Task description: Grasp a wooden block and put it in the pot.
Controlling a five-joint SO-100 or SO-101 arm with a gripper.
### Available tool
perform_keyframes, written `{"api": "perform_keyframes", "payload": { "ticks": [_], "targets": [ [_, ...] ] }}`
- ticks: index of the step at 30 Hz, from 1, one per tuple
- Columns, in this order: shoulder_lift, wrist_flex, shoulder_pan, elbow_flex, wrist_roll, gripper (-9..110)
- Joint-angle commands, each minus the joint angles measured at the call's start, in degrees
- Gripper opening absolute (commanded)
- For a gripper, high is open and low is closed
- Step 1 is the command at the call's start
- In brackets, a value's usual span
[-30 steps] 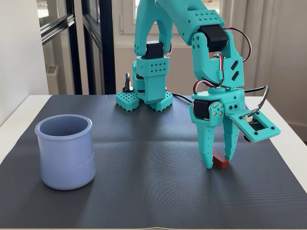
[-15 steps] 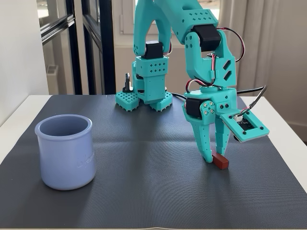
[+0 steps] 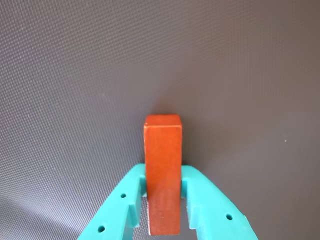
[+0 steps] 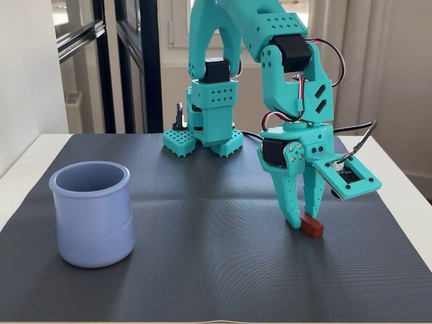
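The gripper [image 4: 303,223] has its 2 fingers closed against the sides of the wooden block [image 3: 162,172], which sits low over the dark mat [image 4: 202,223]. Carrying and dropping remain: the pot [image 4: 91,214] stands well apart at the fixed view's left.

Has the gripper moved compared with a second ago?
Yes. In the fixed view the gripper has shifted left, toward the pot, and its fingers have closed on the wooden block.

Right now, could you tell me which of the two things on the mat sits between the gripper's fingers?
The wooden block, small and red, lies clamped between the fingers; the pot stands apart at the fixed view's left.
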Motion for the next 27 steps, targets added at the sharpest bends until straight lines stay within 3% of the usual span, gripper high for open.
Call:
{"api": "perform_keyframes", "payload": {
  "ticks": [1, 8, 27],
  "targets": [
    [4.92, -0.26, 1.85, -2.90, -2.90, 0],
    [16.44, -0.26, 7.29, -2.37, -11.87, 0],
    [35.95, -0.09, 33.31, 2.46, -49.22, 0]
  ]
}}
